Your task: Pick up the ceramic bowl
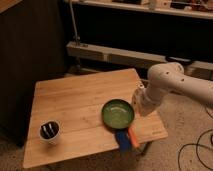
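The ceramic bowl is wide, shallow and glossy green with a darker rim. It sits on the right part of the wooden table, near the front edge. My gripper hangs from the white arm right at the bowl's right rim. The arm comes in from the right.
A small white cup with dark contents stands at the table's front left. A flat blue and orange item lies at the front edge, just below the bowl. A dark cabinet stands left. Metal shelving runs behind. Cables lie on the floor at right.
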### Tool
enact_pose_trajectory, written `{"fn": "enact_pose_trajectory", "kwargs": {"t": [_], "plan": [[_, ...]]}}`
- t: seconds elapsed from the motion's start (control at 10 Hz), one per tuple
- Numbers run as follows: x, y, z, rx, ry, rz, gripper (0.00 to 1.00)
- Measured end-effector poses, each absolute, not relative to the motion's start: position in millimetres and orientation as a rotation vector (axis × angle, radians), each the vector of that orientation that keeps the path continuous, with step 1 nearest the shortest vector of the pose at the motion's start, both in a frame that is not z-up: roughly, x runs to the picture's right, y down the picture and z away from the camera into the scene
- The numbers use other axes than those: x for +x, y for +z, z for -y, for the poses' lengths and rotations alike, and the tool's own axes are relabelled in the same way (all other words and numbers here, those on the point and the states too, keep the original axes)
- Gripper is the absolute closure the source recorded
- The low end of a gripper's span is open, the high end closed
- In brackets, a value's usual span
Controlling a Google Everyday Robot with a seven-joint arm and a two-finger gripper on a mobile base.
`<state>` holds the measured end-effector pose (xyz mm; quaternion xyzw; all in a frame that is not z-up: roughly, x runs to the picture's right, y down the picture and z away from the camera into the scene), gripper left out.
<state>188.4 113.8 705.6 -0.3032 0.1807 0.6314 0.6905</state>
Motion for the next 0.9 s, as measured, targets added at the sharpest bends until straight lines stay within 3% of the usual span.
{"fn": "enact_pose_trajectory", "kwargs": {"t": [0.4, 0.9], "plan": [[188, 705, -113, -0.676, 1.411, -0.403, 0.8], [151, 726, -98, -0.746, 1.462, -0.16, 0.82]]}}
